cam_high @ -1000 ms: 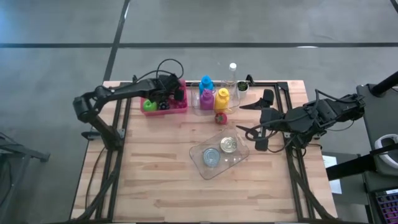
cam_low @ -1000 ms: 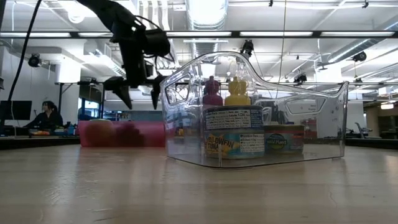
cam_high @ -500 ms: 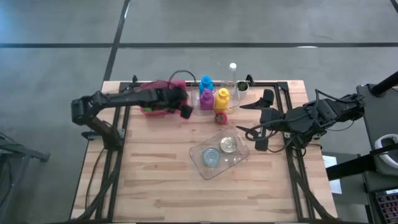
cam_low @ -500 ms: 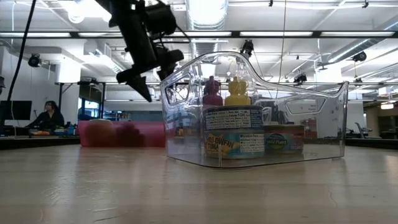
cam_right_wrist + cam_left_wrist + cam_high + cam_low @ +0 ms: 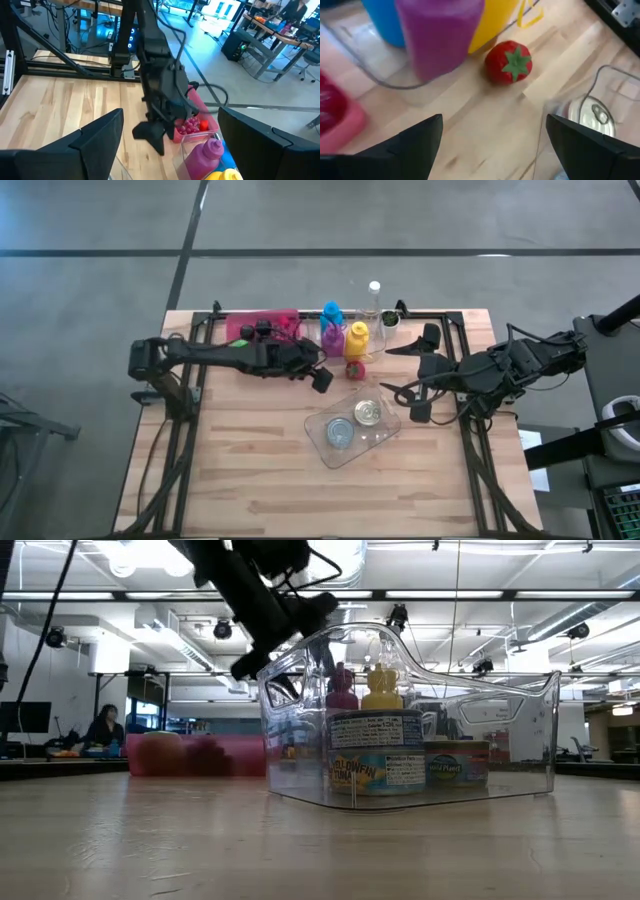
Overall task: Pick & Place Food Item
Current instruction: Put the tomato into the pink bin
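Item: strawberry [image 5: 509, 62], toy food piece. You find it on the bare wood, ahead of your left fingers and between their two tips in line, not yet touched. It sits just beside the purple bottle [image 5: 437, 35] and yellow bottle [image 5: 357, 338], outside the clear bin [image 5: 352, 430].

Item: left gripper [image 5: 320, 378]. Your fingers [image 5: 410, 140] stand wide apart with nothing between them, raised off the table and near the strawberry.

Item: right gripper [image 5: 403, 392]. It waits beside the clear bin's far edge, fingers spread wide, holding nothing.

Item: clear bin. Three cans [image 5: 355, 422] stand inside it; these look already placed. It lies off to one side of your left fingers, near the strawberry.

Item: pink tray [image 5: 262, 326]. It holds a green piece and dark grapes, behind your left arm.

Progress: judged part way. The cans are in; the strawberry is not yet picked. What is left for you appears to be lowering over it, closing, lifting, and setting it down in the bin.
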`<state>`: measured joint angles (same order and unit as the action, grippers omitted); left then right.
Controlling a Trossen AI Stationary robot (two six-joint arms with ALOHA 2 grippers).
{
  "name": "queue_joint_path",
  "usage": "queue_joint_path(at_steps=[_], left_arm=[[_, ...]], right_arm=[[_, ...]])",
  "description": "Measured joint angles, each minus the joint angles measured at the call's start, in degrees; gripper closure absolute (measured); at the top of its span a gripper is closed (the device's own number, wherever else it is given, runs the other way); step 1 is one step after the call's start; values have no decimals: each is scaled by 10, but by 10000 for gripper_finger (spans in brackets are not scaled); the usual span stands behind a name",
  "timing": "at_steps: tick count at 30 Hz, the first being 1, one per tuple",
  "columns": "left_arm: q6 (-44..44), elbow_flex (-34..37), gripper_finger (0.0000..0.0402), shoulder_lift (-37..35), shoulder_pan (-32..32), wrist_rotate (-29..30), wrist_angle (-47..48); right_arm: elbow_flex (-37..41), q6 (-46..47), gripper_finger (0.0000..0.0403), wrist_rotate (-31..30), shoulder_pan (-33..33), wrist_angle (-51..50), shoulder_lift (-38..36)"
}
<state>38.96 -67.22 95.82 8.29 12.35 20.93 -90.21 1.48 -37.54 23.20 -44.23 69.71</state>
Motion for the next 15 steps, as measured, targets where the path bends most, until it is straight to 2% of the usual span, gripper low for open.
queue_joint_path(at_steps=[5,15], left_arm=[[19,0,43,35,-8,-48,-34],[29,0,46,76,-42,-52,-52]], right_arm=[[0,0,92,0,0,0,0],[0,0,104,0,0,0,0]])
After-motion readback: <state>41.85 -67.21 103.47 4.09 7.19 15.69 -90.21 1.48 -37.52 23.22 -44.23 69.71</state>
